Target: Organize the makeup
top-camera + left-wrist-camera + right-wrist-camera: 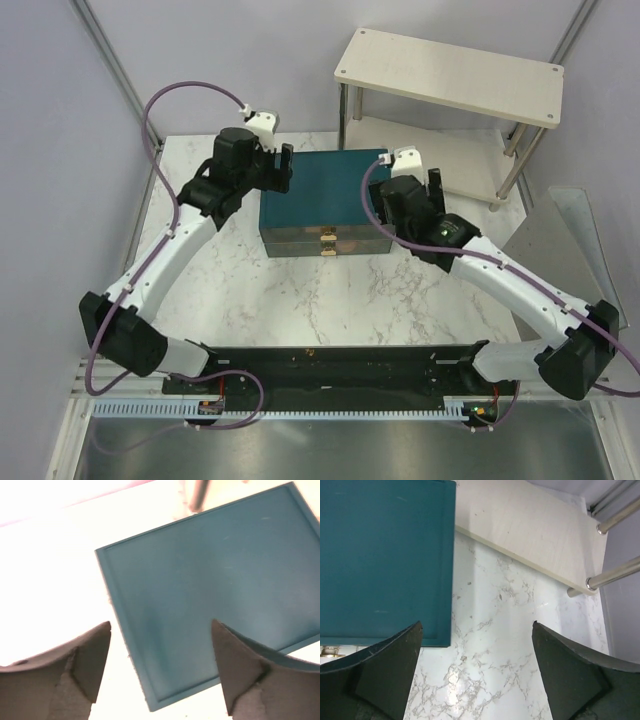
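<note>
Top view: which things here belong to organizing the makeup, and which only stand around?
Job: left gripper and right gripper, both open and empty; teal box, probably the organizer. No makeup clearly shows.
Only standing around: two-tier shelf; marble table.

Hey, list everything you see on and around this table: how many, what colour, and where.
box: one, teal, middle of the table
drawer handles: two, gold, stacked on the box's near face
table: one, white marble, under the box
shelf rack: one, pale wood on metal legs, two tiers, far right corner
makeup: none in view
left gripper: one, dark, open, over the box's left edge
right gripper: one, dark, open, over the box's right edge
</note>
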`<state>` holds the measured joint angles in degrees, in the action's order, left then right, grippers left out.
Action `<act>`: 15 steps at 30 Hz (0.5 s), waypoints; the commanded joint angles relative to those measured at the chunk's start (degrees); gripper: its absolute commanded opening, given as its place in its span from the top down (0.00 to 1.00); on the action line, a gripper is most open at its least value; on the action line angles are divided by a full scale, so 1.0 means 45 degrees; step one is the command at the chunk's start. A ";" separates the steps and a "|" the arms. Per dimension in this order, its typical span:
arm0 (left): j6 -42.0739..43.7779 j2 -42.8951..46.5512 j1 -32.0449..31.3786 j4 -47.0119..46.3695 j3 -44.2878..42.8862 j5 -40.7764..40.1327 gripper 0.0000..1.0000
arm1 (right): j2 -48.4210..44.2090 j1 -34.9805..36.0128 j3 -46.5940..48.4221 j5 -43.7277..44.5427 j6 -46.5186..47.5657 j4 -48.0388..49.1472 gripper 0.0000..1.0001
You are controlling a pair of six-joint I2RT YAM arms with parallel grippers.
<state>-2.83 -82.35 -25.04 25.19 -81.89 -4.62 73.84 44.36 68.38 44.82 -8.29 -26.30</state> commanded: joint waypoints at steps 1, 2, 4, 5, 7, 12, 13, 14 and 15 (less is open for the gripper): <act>0.0884 0.1517 0.0426 -0.0539 0.0930 -0.1257 0.01 | -0.0394 -0.1534 0.0332 -0.3077 -0.0188 -0.0346 0.02; 0.0748 0.1696 0.0756 -0.0520 0.1260 -0.1181 0.01 | -0.0375 -0.2214 0.0313 -0.3510 -0.0207 -0.0346 0.02; 0.0279 0.2105 0.1070 -0.0520 0.1613 -0.1180 0.01 | -0.0297 -0.2959 0.0274 -0.4755 -0.0499 -0.0385 0.02; -0.0051 0.2224 0.1304 -0.0520 0.1924 -0.1276 0.01 | -0.0296 -0.3775 0.0235 -0.5209 -0.0616 -0.0366 0.02; -0.0405 0.2361 0.1481 -0.0307 0.2180 -0.1706 0.01 | -0.0160 -0.4735 0.0098 -0.6901 -0.1104 -0.0326 0.02; -0.1206 0.2186 0.1735 0.0534 0.2591 -0.2547 0.01 | 0.0445 -0.6281 -0.0312 -0.8160 -0.1769 0.0004 0.02; -0.1284 0.2167 0.1755 0.0670 0.2669 -0.2392 0.01 | 0.0542 -0.6496 -0.0390 -0.8298 -0.2176 0.0083 0.02; -0.1362 0.2166 0.1755 0.0691 0.2863 -0.2352 0.01 | 0.0737 -0.6943 -0.0603 -0.8783 -0.2393 0.0200 0.02; -0.1460 0.2205 0.1755 0.0653 0.2981 -0.2294 0.01 | 0.0835 -0.7160 -0.0722 -0.9039 -0.2588 0.0433 0.02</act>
<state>-5.43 -72.60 -17.52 26.94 -70.15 -13.30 75.46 15.35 67.35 13.34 -14.85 -27.24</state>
